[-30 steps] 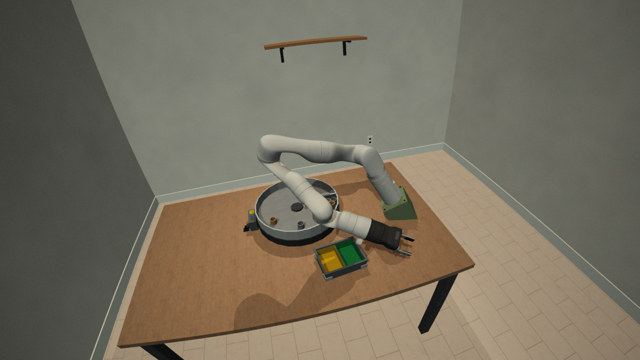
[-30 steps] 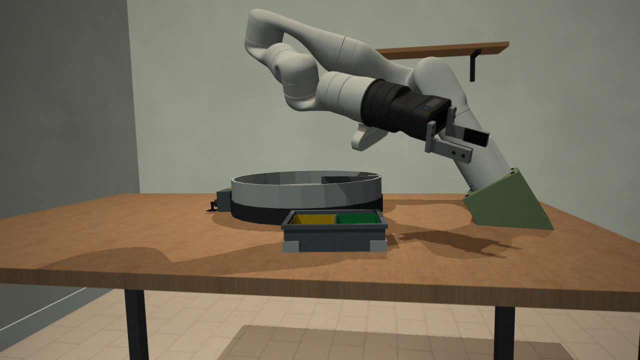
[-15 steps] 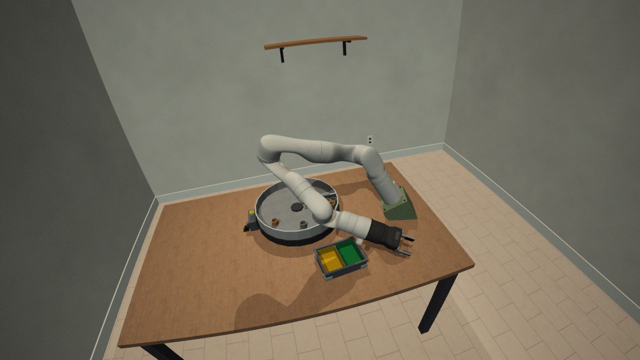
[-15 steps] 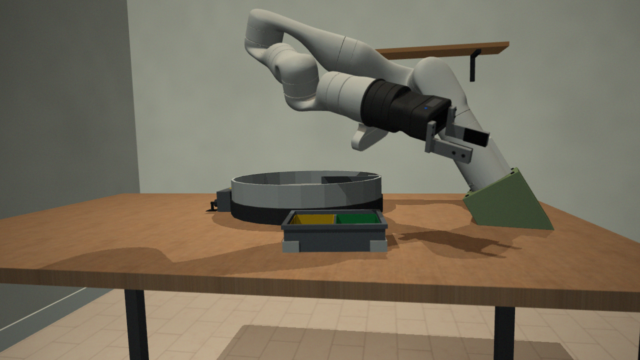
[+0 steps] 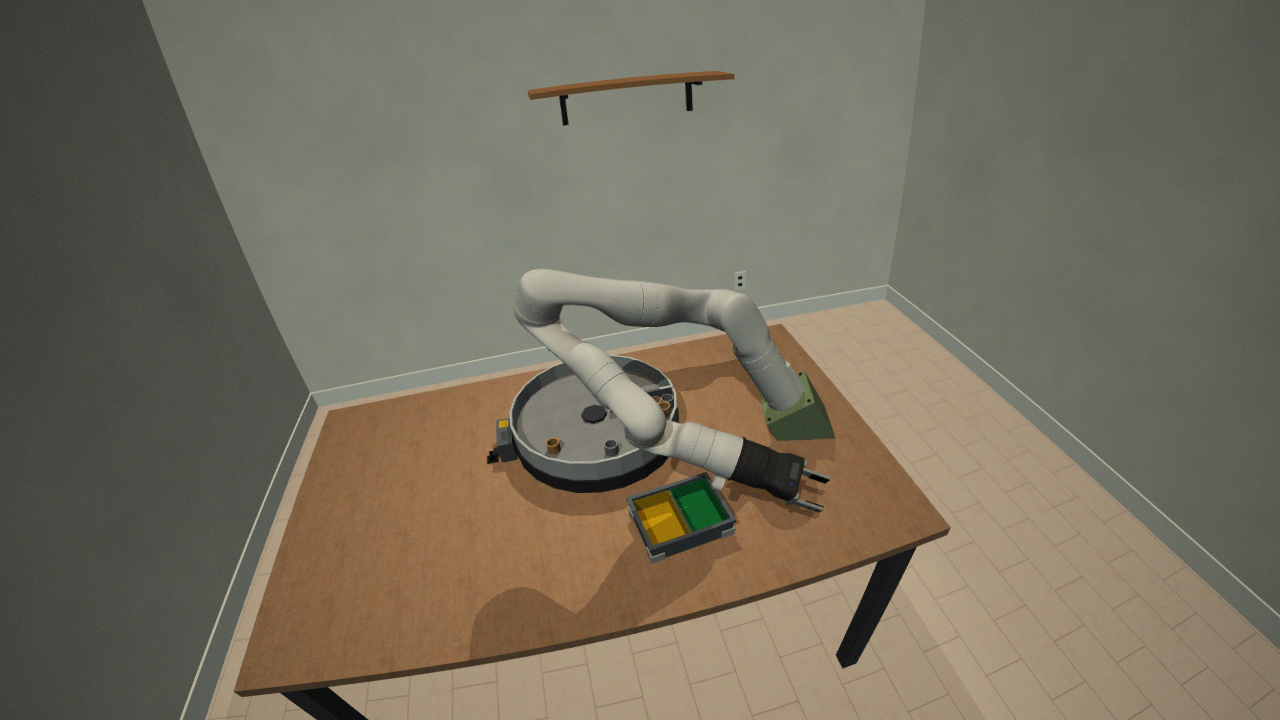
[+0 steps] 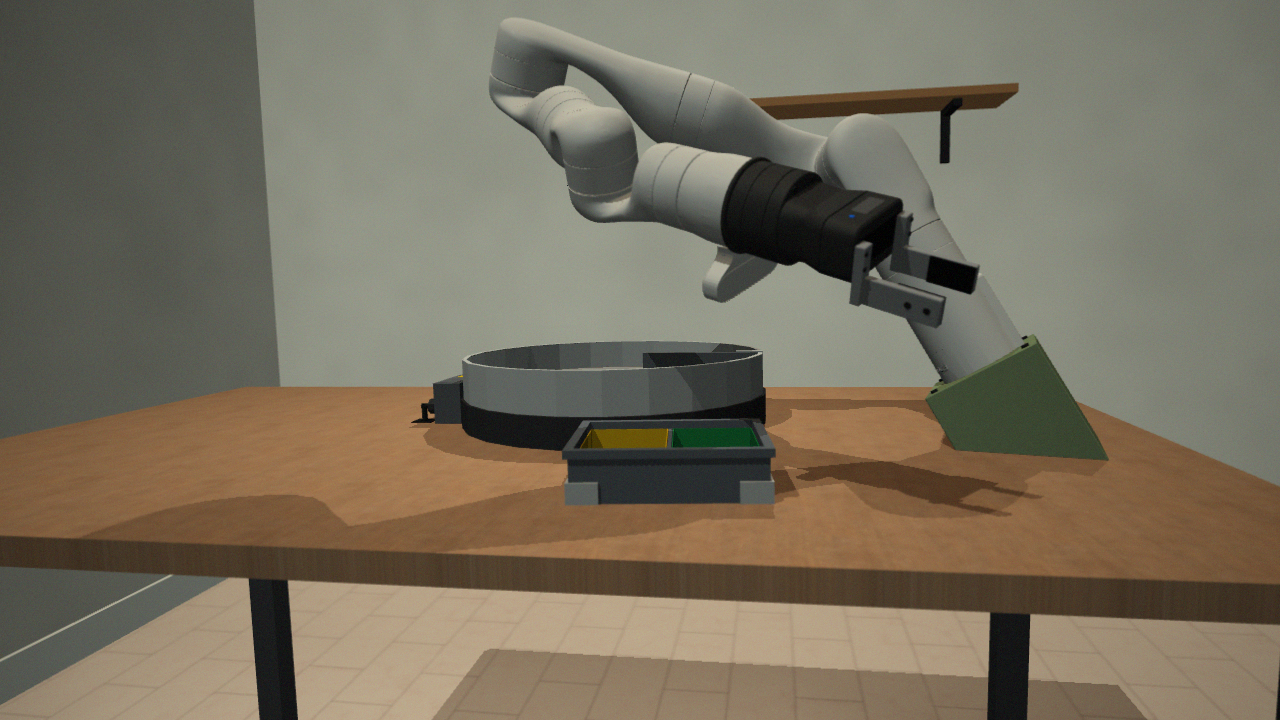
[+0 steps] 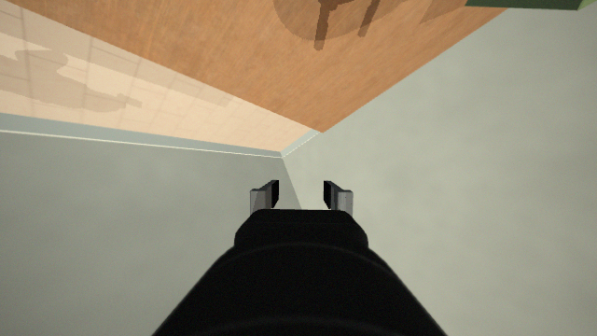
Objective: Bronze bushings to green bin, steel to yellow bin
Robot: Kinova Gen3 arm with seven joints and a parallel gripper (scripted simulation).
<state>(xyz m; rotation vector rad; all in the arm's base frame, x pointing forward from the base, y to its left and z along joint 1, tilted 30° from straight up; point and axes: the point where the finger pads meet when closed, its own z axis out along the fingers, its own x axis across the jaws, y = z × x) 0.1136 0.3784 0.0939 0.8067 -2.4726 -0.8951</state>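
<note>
Waiting, jaws spread wide and bare.
I should track one bronze bushing (image 5: 553, 445), then descend squarely.

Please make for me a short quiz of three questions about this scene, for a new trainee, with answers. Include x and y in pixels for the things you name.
1. True or false: the gripper (image 5: 815, 494) (image 6: 959, 293) (image 7: 300, 189) is open.
2. Which bin should receive the bronze bushing (image 5: 553, 445) near the turntable's (image 5: 572, 471) (image 6: 608, 389) front rim?
a) yellow bin (image 5: 660, 519) (image 6: 626, 438)
b) green bin (image 5: 702, 505) (image 6: 715, 437)
3. Fill in: the arm (image 5: 590, 300) (image 6: 742, 116) stands on a ____ base (image 5: 810, 425) (image 6: 1020, 411) (image 7: 527, 4).

Key: 1. true; 2. b; 3. green
</note>
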